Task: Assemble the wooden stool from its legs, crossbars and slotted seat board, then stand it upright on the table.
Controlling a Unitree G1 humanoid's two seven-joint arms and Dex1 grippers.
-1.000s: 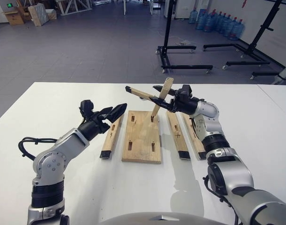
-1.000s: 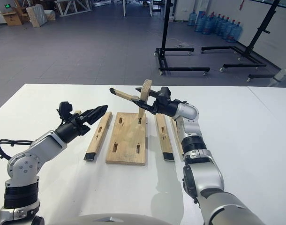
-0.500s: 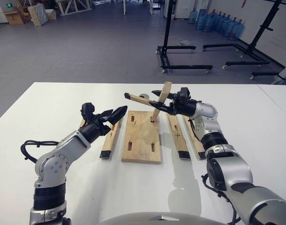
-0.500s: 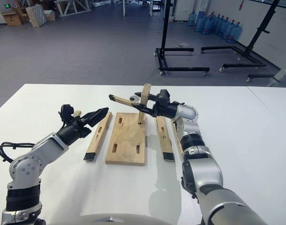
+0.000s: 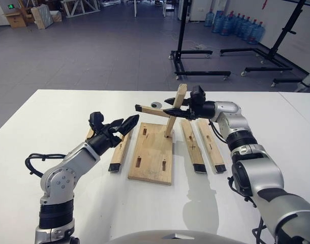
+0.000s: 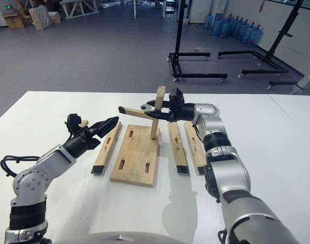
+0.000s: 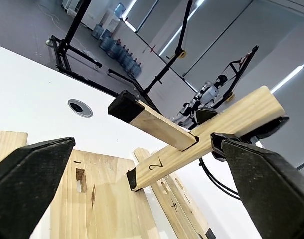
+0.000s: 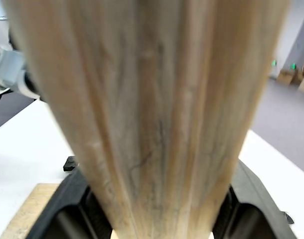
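We swing the leg (image 5: 171, 124) steeper with our right gripper (image 5: 170, 111), its crossbar (image 5: 147, 109) sinks lower, and the seat board (image 5: 151, 157) skews, near end toward our left.

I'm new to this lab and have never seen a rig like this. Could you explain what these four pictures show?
This is a humanoid robot with two arms, each ending in a two-fingered hand. Two pictures come from cameras in its head, looking down over a white table. The other two come from a camera on each wrist. On the table lie a slotted seat board and three wooden stool legs, one to the board's left and two to its right. The right hand is shut on a fourth leg, which stands tilted at the board's far end with a crossbar joined across it. The left hand hovers open near the leg on the left.
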